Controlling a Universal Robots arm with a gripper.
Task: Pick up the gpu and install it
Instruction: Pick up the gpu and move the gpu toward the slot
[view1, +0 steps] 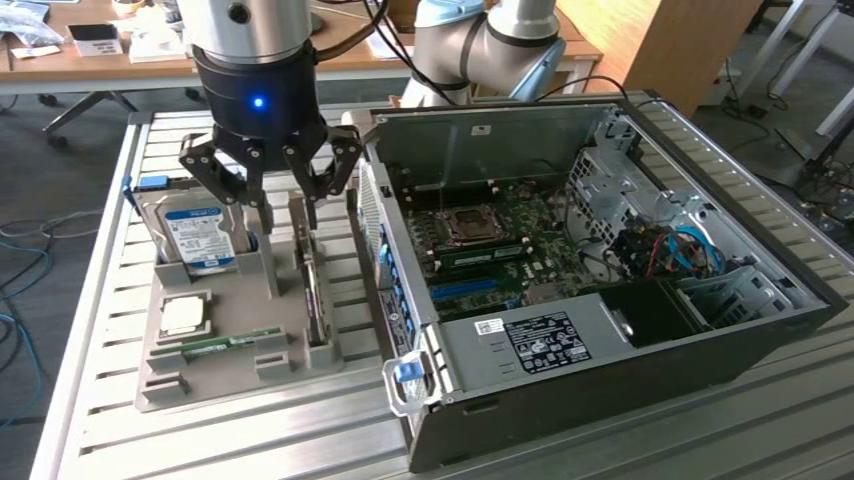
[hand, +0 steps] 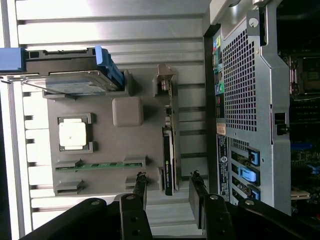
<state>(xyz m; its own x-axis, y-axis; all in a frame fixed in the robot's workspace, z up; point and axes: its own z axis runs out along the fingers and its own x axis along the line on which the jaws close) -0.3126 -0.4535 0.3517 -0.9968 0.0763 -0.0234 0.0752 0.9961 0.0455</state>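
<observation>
The claw (view1: 282, 212) hangs released just above the gpu (view1: 315, 290), its fingers apart and nothing between them. The gpu stands on its edge in a slot of the grey tray (view1: 234, 380), beside the open computer case (view1: 601, 260) on the slatted surface (view1: 94, 400). I judge the step to be the approach for picking up, as the card is not yet grasped. A good grip calls for one finger on each flat face of the thin card.
</observation>
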